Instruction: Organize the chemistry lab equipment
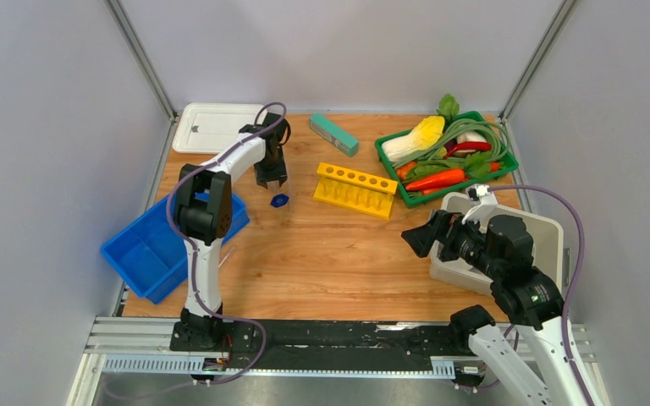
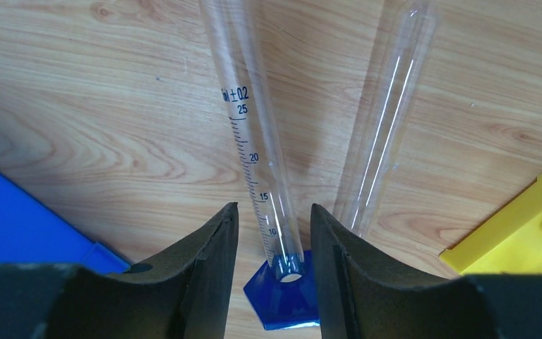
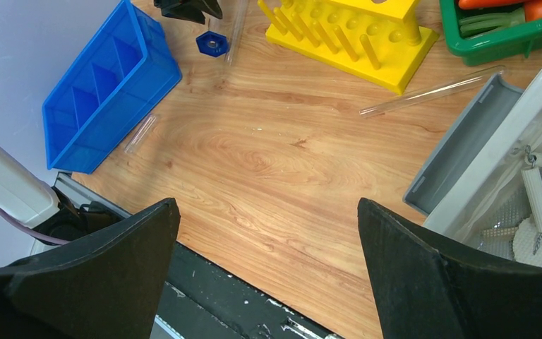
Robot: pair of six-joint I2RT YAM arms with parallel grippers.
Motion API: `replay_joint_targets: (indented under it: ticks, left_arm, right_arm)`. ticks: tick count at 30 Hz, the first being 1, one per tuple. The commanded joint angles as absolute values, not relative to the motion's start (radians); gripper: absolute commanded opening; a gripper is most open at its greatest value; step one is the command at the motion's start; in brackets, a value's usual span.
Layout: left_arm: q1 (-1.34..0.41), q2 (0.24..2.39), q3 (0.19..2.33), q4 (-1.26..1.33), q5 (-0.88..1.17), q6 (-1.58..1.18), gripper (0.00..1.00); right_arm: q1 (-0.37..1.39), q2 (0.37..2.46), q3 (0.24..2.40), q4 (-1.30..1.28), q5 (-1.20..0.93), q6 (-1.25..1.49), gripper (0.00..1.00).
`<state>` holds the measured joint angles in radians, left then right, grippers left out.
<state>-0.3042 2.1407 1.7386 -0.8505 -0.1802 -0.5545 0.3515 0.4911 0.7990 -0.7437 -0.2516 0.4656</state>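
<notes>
— Where's the piece you're after?

— Lower middle of the left wrist view. The graduated cylinder [image 2: 254, 141] runs up the frame from its blue base [image 2: 286, 300]. A plain test tube [image 2: 384, 120] lies just right of it, and the yellow rack [image 2: 529, 226] is at the lower right.

— And the jaws?

— My left gripper [image 2: 274, 212] stands apart, one finger on each side of the glass just above the base, neither touching. I'd centre first, then close gently and keep clear of the neighbouring tube. My right gripper [image 3: 267, 212] is spread wide, holding nothing.
</notes>
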Motion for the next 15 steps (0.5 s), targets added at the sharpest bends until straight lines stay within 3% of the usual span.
replay_joint_targets:
  ticks: [1,15]
  left_arm:
    - [-0.293,2.155,1.769,-0.845,-0.161,-0.565,0.50]
    - [-0.293,2.186,1.755,-0.836,-0.124,-0.564,0.40]
  right_arm:
    - [0.357,0.492,0.798,-0.729,-0.236,0.449,1.00]
    - [0.357,0.497,0.802,-0.724,-0.229,0.451,1.00]
